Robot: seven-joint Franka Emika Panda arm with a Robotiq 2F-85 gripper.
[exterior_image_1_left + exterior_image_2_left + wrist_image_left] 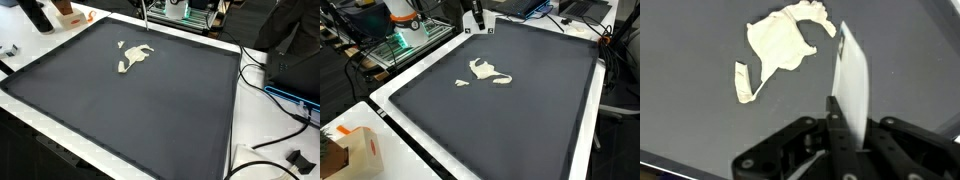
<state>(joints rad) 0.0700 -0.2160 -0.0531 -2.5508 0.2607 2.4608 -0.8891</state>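
Wrist view, your end effector: fingers pressed together, pinching a white flat strip that sticks out past the tips. Cream crumpled scrap: lies flat on the dark bench, to the far left of the strip, near it but not touching it. A smaller scrap piece lies just left of it.
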